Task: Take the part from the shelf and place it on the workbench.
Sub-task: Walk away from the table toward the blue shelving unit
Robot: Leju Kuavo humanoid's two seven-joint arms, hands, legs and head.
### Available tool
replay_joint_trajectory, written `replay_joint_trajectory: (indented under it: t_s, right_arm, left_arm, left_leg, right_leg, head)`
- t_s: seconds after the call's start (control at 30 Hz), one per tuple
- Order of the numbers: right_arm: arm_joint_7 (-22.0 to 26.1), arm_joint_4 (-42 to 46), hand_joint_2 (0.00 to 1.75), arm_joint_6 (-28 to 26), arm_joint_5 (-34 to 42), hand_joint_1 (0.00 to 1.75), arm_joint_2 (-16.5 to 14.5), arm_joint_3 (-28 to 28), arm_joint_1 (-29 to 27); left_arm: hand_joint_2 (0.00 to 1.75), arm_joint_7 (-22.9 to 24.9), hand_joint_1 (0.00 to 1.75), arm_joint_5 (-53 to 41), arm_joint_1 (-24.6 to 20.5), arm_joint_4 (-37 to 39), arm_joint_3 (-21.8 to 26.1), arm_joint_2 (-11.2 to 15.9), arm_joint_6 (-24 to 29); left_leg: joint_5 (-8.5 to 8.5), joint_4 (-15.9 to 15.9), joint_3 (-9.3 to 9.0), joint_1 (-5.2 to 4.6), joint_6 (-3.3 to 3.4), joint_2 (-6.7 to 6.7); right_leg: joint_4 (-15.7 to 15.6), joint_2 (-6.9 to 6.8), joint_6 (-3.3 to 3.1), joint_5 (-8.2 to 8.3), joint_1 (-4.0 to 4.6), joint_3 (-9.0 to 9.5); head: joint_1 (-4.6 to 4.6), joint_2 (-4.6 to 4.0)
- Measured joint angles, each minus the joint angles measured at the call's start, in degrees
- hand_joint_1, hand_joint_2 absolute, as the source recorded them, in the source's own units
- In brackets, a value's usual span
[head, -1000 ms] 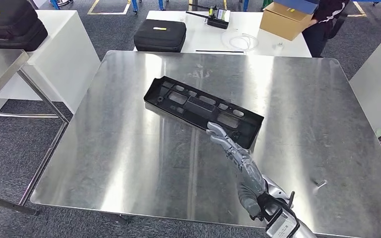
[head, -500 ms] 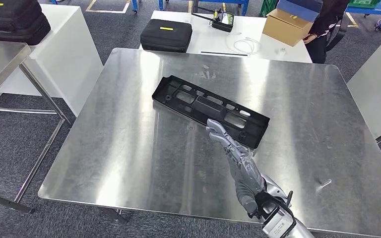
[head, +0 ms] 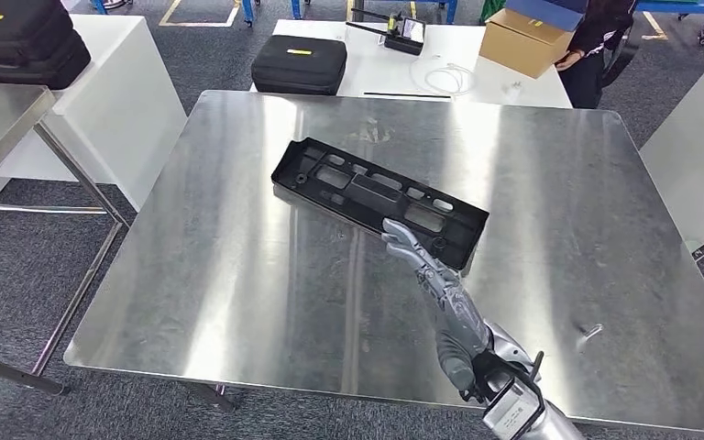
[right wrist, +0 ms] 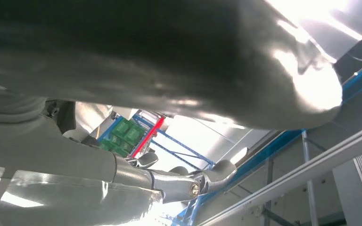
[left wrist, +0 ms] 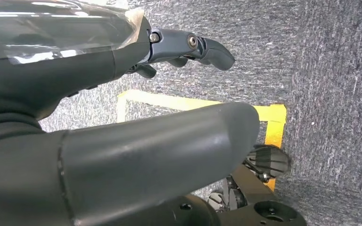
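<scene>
I see a brushed steel counter (head: 238,275) throwing back bright overhead light in streaks. Grey carpet floor (head: 18,275) around it, with yellow tape lines (head: 203,20). Behind, a white table (head: 477,73) carries a black case (head: 299,62), a cardboard box (head: 524,40) and a white cable (head: 447,77). Another white table (head: 119,101) stands at left.

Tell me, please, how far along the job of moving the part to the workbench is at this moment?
Nearly finished, it seems. Done: the black part lies flat on the steel workbench. In hand: the right hand is held up in the air, fingers extended, clear of the part. Left: draw that arm away. The left hand hangs over the floor, holding nothing.
</scene>
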State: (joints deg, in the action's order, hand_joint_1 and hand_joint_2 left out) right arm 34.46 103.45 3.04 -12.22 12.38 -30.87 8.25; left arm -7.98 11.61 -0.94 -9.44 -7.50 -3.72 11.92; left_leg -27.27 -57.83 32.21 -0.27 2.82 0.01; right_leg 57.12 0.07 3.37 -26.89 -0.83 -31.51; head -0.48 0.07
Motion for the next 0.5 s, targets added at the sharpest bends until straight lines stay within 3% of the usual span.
replay_joint_trajectory:
  t_s: [0.07,0.13,0.17,0.2,0.27,0.3,0.37,0.43,0.5]
  right_arm:
    - [0.0,0.0,0.0,0.0,0.0,0.0,0.0,0.0,0.0]
    - [0.0,-0.2,0.0,0.0,0.0,0.0,-0.1,0.0,0.0]
    - [0.0,-0.3,0.0,0.0,0.0,0.0,-0.1,0.0,0.0]
    - [0.0,-0.3,0.0,0.0,-0.1,0.0,-0.1,0.0,0.0]
    - [0.0,-0.4,0.0,0.1,-0.1,0.0,-0.1,0.0,0.0]
    - [0.0,-0.4,0.0,0.1,-0.1,0.0,-0.1,0.0,0.0]
    - [0.3,-0.4,0.0,0.1,-0.2,0.0,-0.1,0.0,0.1]
    - [0.6,-0.5,0.0,0.1,-0.2,0.0,0.0,0.0,0.1]
    - [0.7,-0.6,0.0,0.0,-0.3,0.0,0.0,0.1,0.1]
  left_arm:
    - [0.0,0.0,0.0,0.0,0.0,0.0,0.0,0.0,0.0]
    - [0.0,0.0,0.0,0.1,0.1,0.0,0.0,0.0,0.1]
    - [0.0,0.0,0.0,0.1,0.1,0.0,0.0,0.0,0.1]
    - [0.0,0.0,0.0,0.1,0.1,0.0,0.0,0.0,0.1]
    - [0.0,0.0,0.0,0.1,0.0,0.0,0.0,0.0,0.1]
    - [0.0,0.0,0.0,0.1,-0.1,0.0,0.0,0.0,0.1]
    - [0.0,0.0,0.0,0.1,-0.1,0.0,0.0,-0.1,0.2]
    - [0.0,0.0,0.0,0.1,-0.1,0.0,0.0,-0.1,0.2]
    - [0.0,0.0,0.0,0.1,-0.1,0.0,0.0,-0.1,0.2]
  left_leg:
    - [-4.54,-7.8,3.5,0.34,-1.2,-0.1]
    - [-8.84,-16.2,6.86,0.88,-2.15,-0.17]
    - [-8.07,-15.5,6.25,1.05,-2.25,-0.16]
    - [-6.43,-12.6,4.44,1.22,-2.32,-0.16]
    - [-3.3,-4.5,-0.23,1.43,-2.37,-0.23]
    - [-2.48,-1.7,-1.7,1.39,-2.25,-0.33]
    - [-2.14,-0.1,-2.14,1.0,-1.72,-0.51]
    - [-1.37,0.1,-1.67,0.8,-0.69,-0.41]
    - [-0.43,0.3,-0.94,0.83,0.43,-0.21]
  right_leg:
    - [-0.2,-0.09,-1.48,0.71,-0.33,-0.5]
    - [-0.2,-0.24,-2.32,1.29,-0.56,-1.14]
    - [-0.2,-0.25,-2.27,1.44,-0.6,-1.28]
    - [-0.2,-0.23,-2.14,1.58,-0.68,-1.38]
    - [0.1,-0.19,-1.8,1.8,-0.61,-1.56]
    - [0.2,-0.17,-1.48,1.94,-0.48,-1.69]
    - [0.1,-0.14,-0.64,2.38,-0.29,-1.95]
    - [0.0,-0.11,0.19,2.7,-0.4,-2.32]
    - [2.7,-0.09,0.17,0.56,-0.43,-3.87]
  head:
    - [-0.09,0.0]
    - [-0.15,0.0]
    - [-0.15,0.0]
    - [-0.14,0.0]
    - [-0.14,0.0]
    - [-0.08,0.0]
    - [-0.01,0.0]
    - [-0.02,0.0]
    - [0.1,0.0]
